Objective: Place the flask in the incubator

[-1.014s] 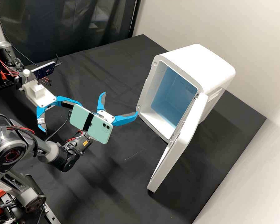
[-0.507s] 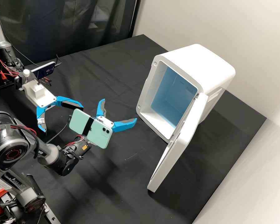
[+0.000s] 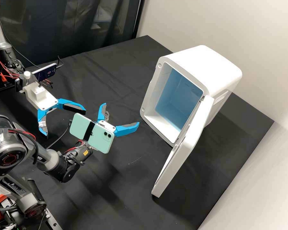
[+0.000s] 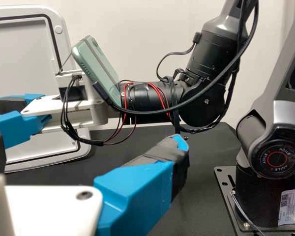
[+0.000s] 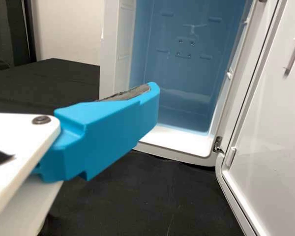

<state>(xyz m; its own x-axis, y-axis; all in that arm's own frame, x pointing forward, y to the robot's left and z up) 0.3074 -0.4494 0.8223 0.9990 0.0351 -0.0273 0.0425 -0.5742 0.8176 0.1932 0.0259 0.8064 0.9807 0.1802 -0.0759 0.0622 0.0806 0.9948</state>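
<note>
The white incubator (image 3: 201,64) stands on the right of the black bench, its blue inside facing the arms. Its door (image 3: 185,140) hangs wide open toward the front. My right gripper (image 3: 116,118) hovers open and empty a short way left of the opening, with a green phone (image 3: 91,132) strapped behind it. One blue finger (image 5: 108,128) of it points at the blue chamber (image 5: 187,73). My left gripper (image 3: 62,120) hangs open and empty farther left, just behind the right one. The left wrist view shows the right arm's wrist (image 4: 152,96) and the incubator (image 4: 24,59) beyond.
Arm bases and red cabling (image 3: 9,153) crowd the left edge of the bench. A dark phone (image 3: 45,72) sits on the left arm's mount at the back left. Bare black bench (image 3: 124,179) lies in front of the incubator, and a white wall rises behind it.
My right gripper has sunk a little and drawn slightly back from the incubator, still open. The left arm and the incubator door have stayed put.
</note>
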